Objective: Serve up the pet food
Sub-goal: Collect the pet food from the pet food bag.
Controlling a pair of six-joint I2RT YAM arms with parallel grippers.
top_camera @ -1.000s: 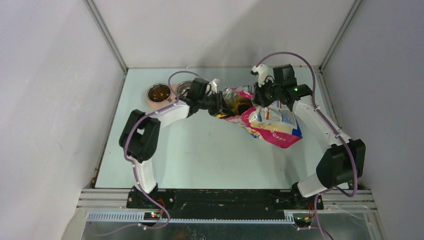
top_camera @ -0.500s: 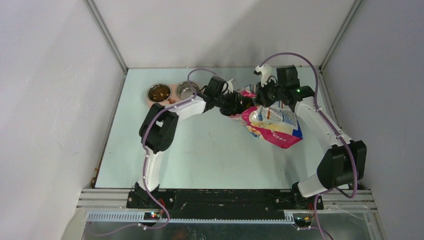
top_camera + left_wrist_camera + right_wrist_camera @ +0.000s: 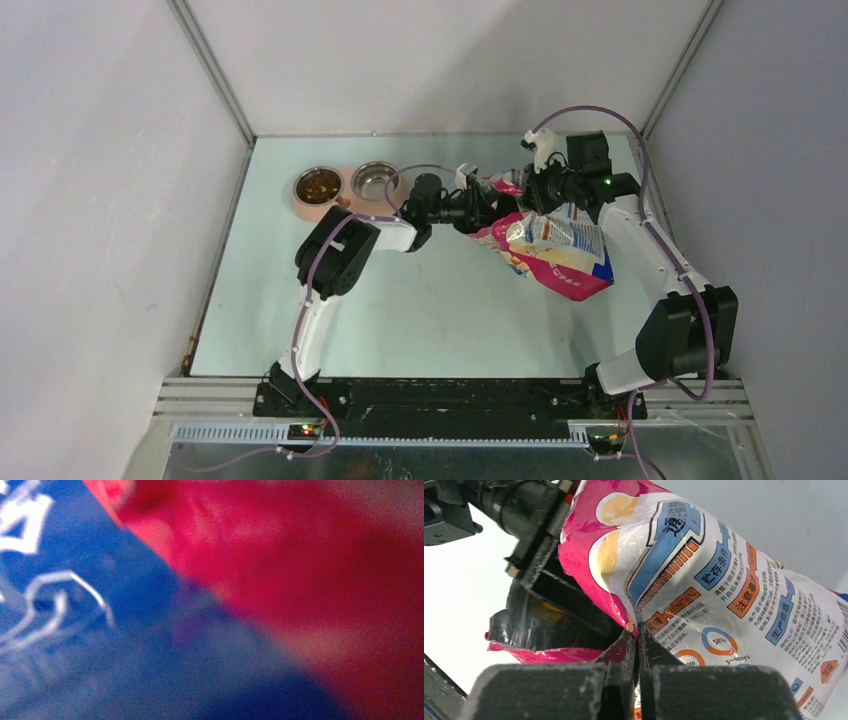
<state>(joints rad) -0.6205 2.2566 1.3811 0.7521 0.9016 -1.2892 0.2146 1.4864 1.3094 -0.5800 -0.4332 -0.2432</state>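
One pet food bag (image 3: 560,255), one pink feeder (image 3: 344,197) with two steel bowls, and two grippers are in view on the pale green table (image 3: 430,300).

The right gripper (image 3: 638,647) has its jaws pressed together on the bag's upper edge, right beside the open mouth, with a fold of pink and white film pinched between them. The bag (image 3: 724,595) hangs and slopes away from this pinch, its lower end resting on the table nearer the arm bases.

The left gripper (image 3: 478,208) is pushed into the bag's mouth just to the left of the right jaws. The film hides its fingers, so how far they stand apart, and whether they hold anything, cannot be told. Its own camera sees only blurred blue and red bag (image 3: 150,630) surface pressed close, with cut-off white lettering that cannot be read.

Brown kibble (image 3: 318,185) lies in the left bowl, well to the left of both grippers. The right bowl (image 3: 374,181) shows bare steel.

The bag's back panel carries mostly Chinese print: a blue label "贮存条件", an orange label "注意事项", a ring marked "50%", the word "days", and a barcode (image 3: 841,635) at the edge. A pink strip runs below the mouth.
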